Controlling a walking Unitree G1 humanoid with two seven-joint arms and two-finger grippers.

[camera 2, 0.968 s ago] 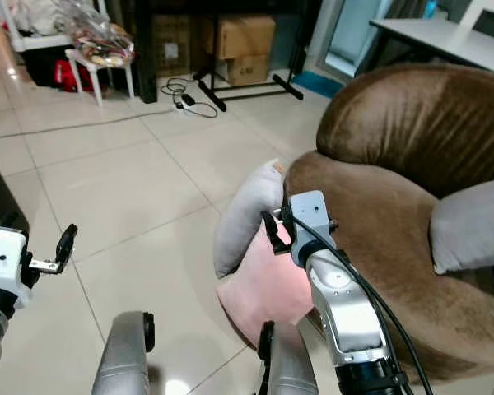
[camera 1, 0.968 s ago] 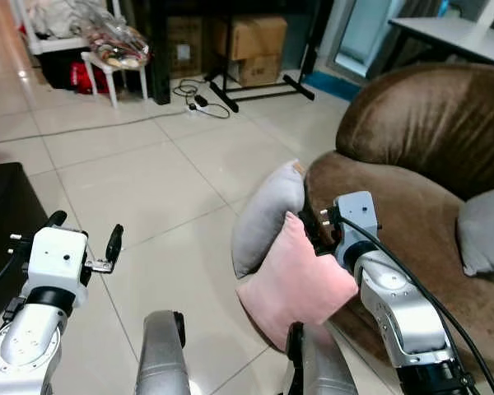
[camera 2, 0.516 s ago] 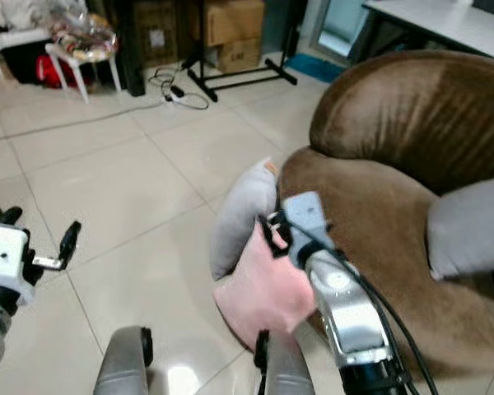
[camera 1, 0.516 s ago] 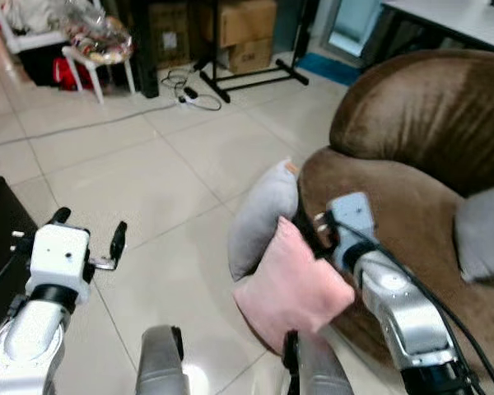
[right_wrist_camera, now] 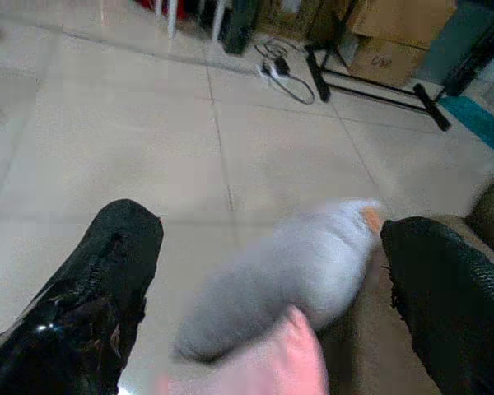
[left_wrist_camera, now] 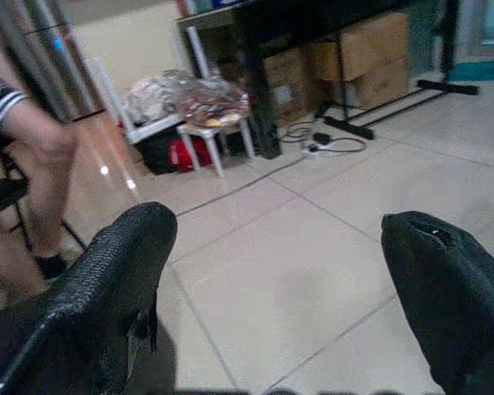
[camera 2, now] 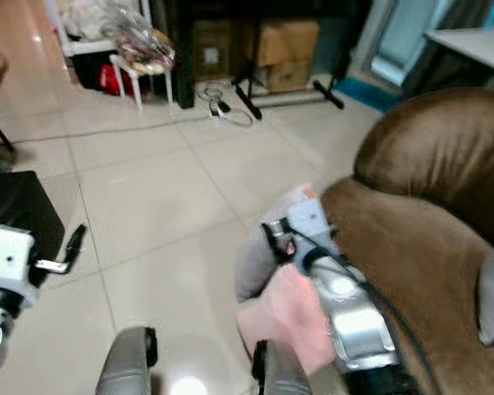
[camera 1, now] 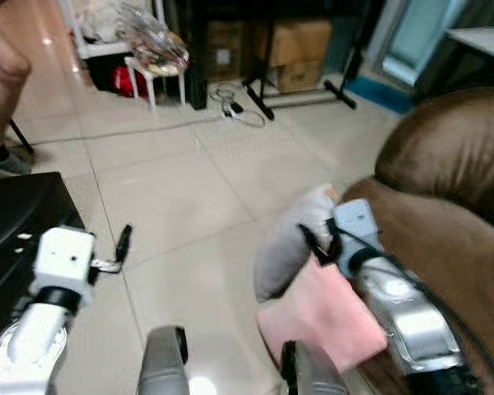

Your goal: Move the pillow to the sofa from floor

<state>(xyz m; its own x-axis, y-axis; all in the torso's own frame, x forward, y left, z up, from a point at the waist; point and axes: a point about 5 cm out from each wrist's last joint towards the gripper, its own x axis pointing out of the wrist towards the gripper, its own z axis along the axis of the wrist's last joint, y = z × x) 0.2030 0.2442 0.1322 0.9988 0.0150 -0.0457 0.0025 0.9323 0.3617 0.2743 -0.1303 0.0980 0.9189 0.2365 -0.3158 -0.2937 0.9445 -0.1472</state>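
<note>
against the front of the brown sofa [camera 1: 445, 189] lean a grey pillow [camera 1: 290, 247] and a pink pillow [camera 1: 333, 317], both on the floor. right gripper [right_wrist_camera: 272, 288] hovers just above them, fingers spread. left gripper [left_wrist_camera: 272, 280], also spread, hangs well apart from the sofa.

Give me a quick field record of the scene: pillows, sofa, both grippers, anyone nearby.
pink pillow: on the floor, leaning against the sofa front
grey pillow: behind the pink one, also against the sofa
sofa: brown, on the robot's right
right gripper: open, just above the two pillows
left gripper: open, over bare floor tiles
person: legs at far left
</note>
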